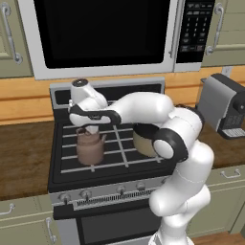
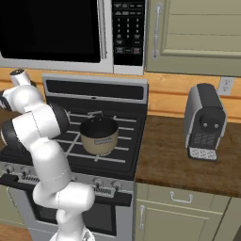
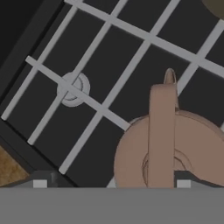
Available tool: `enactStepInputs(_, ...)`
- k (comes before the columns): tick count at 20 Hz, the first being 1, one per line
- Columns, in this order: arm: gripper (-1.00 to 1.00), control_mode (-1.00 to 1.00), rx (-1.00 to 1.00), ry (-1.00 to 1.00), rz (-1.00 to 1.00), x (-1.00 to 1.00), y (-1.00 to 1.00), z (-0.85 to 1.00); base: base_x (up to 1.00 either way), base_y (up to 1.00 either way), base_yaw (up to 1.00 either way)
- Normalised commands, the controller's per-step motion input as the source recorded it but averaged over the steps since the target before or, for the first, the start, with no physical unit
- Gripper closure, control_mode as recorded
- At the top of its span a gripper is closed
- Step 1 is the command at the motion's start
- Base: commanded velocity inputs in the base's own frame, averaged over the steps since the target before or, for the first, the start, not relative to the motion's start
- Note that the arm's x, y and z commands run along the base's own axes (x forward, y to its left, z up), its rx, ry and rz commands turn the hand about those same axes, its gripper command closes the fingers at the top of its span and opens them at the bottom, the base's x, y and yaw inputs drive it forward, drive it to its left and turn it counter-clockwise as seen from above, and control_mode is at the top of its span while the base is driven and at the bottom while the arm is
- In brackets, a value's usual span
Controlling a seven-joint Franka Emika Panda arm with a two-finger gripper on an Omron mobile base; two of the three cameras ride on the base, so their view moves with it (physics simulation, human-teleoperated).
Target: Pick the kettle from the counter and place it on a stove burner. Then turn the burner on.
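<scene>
The copper-brown kettle stands upright on the pale grate bars at the left of the black stovetop. My gripper hangs just above its lid and points down, open. In the hand view the kettle lies close below, and its arched handle runs up between my two widely spread fingertips without touching them. A round grey stove burner shows under the bars beside the kettle. The dark wood counter lies left of the stove.
A tan pot with a dark inside sits on the stove's right half, partly behind my arm. A grey coffee machine stands on the right counter. The microwave hangs above. The knobs line the stove's front.
</scene>
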Motion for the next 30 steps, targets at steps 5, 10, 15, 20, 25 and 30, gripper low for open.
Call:
enactStepInputs(5, -1.00, -1.00, -0.03, 0.00, 0.00, 0.27, 0.09, 0.03, 0.00, 0.00, 0.00)
enactStepInputs(10, -1.00, -1.00, -0.06, -0.02, 0.00, 0.09, 0.11, 0.02, 0.00, 0.00, 0.00)
enactStepInputs(15, -1.00, -1.00, -0.04, -0.03, 0.00, 0.00, 0.00, 0.25, 0.00, 0.00, 0.00)
enactStepInputs(20, -1.00, -1.00, -0.01, -0.07, 0.00, 0.00, 0.00, 0.33, 0.00, 0.00, 0.00)
enactStepInputs(25, -1.00, -1.00, -0.01, -0.08, 0.00, 0.00, 0.00, 0.25, 0.00, 0.00, 0.00)
enactStepInputs(30, -1.00, -1.00, 0.00, -0.04, 0.00, -0.17, 0.03, 0.37, 0.00, 0.00, 0.00)
